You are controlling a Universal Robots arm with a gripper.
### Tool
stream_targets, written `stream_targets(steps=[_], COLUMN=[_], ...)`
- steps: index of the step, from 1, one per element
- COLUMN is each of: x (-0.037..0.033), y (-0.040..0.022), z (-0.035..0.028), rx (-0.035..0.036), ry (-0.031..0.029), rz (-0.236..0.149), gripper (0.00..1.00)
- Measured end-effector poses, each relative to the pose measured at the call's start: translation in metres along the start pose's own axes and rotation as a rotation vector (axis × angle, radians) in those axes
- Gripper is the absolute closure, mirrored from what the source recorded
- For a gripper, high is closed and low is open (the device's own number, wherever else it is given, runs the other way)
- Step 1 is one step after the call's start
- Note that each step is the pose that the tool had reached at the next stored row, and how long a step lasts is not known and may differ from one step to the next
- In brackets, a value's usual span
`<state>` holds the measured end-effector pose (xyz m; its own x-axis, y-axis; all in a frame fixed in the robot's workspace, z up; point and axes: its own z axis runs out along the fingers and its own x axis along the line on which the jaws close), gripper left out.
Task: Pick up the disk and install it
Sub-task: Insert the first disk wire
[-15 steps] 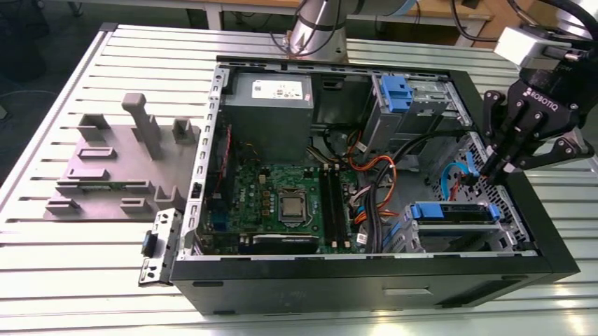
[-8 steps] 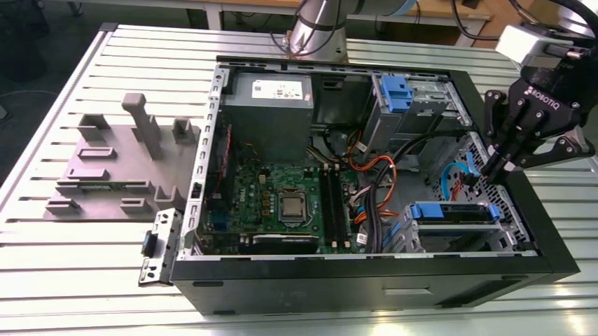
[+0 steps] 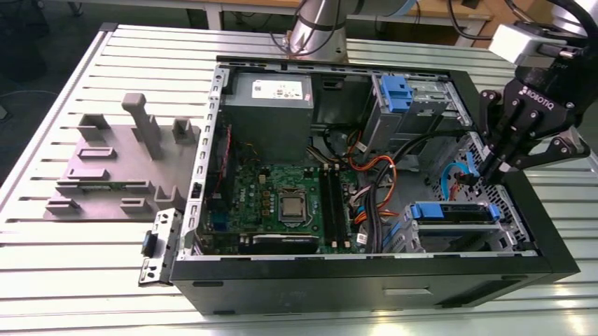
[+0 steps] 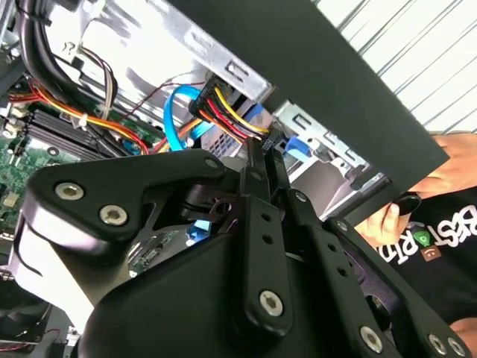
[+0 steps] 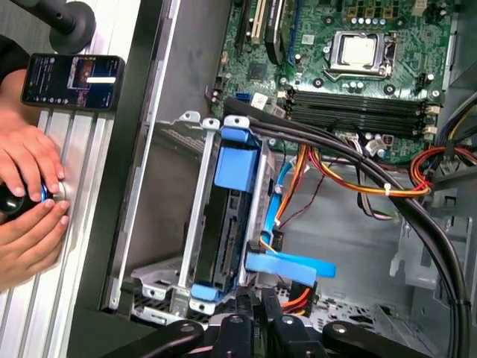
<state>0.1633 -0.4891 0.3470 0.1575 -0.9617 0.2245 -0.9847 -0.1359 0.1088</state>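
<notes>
The disk (image 3: 455,212) lies in the silver cage (image 3: 509,234) at the case's near corner on the exterior view's right, its blue plastic rail ends showing at both sides. In the first wrist view the disk (image 5: 227,224) sits between the cage walls with blue rail pieces at each end. My gripper (image 3: 491,171) hangs just above and behind that cage, over the case's edge on the exterior view's right. Its fingers are shut on a small black cable connector. In the second wrist view the gripper (image 4: 264,160) points at the bundle of red, yellow and black power wires (image 4: 223,112).
The open black computer case (image 3: 374,269) holds a motherboard (image 3: 280,196), a grey power-supply box (image 3: 271,94), a second cage with a blue latch (image 3: 397,94) and loose cables (image 3: 374,168). A grey fixture block (image 3: 122,168) lies outside. A person's hands (image 5: 30,201) and a phone (image 5: 72,80) rest beside the case.
</notes>
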Motion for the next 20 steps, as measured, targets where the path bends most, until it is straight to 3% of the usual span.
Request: stream_targets(steps=[8, 20], x=[0.0122, 0.0125], y=[0.0058, 0.0059], z=[0.0036, 0.0037], rx=[0.0022, 0.0025], ry=[0.0008, 0.0009], rz=[-0.006, -0.007], gripper=[0.83, 0.83])
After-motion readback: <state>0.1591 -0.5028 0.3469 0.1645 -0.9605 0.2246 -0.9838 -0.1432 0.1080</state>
